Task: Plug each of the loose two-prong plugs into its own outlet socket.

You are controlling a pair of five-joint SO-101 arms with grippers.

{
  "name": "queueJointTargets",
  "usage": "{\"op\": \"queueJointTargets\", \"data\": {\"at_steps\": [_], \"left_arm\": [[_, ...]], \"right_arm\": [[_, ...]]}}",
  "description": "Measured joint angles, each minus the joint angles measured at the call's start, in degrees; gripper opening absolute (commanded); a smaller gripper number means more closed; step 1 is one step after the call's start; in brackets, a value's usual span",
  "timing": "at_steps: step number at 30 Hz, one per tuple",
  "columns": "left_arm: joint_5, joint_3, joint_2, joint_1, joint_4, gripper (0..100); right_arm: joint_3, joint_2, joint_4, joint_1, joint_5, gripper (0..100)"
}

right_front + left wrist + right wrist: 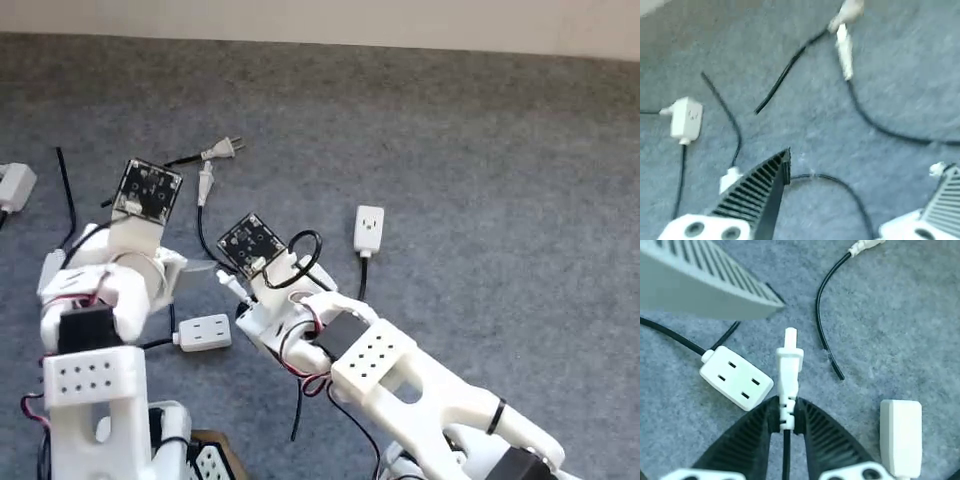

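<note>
**One plug in hand, two loose on the worktop**

The right claw is clamped on the body of a white two-prong held plug. Its prongs point away from the claw, just beside the two-way socket block but clear of its slots. That block lies between the two arms, near and to the left of the right claw.

Four white sockets can be counted on the grey, carpet-like worktop. These are the two-way block, a single socket to the right of the right claw, a third socket at the left edge, and a fourth, partly hidden, just left of the left claw.

Three plugs can also be counted: the one in the claw and two loose plugs. One loose plug and the other lie close together at the far side, beyond the left arm.

The left claw hangs above the worktop with its fingers wide apart, gripping nothing. One ribbed finger reaches over the area just beyond the held plug. Black cords loop across the worktop between the arms.
</note>
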Motion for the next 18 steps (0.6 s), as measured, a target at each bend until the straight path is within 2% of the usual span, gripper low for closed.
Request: {"op": "queueJointTargets", "data": {"at_steps": [5, 9, 18], "left_arm": [[5.5, 0.9, -2.1, 4.0, 0.0, 43], [6.0, 1.8, -2.1, 7.1, 0.0, 43], [6.4, 10.2, -2.6, 7.6, -2.2, 43]], "right_arm": [[0.0, -0.2, 0.1, -2.3, -0.9, 0.5], [0.0, -0.4, 1.5, -3.7, -0.9, 0.5], [-0.6, -9.2, 9.6, -3.3, -0.9, 0.5]]}}
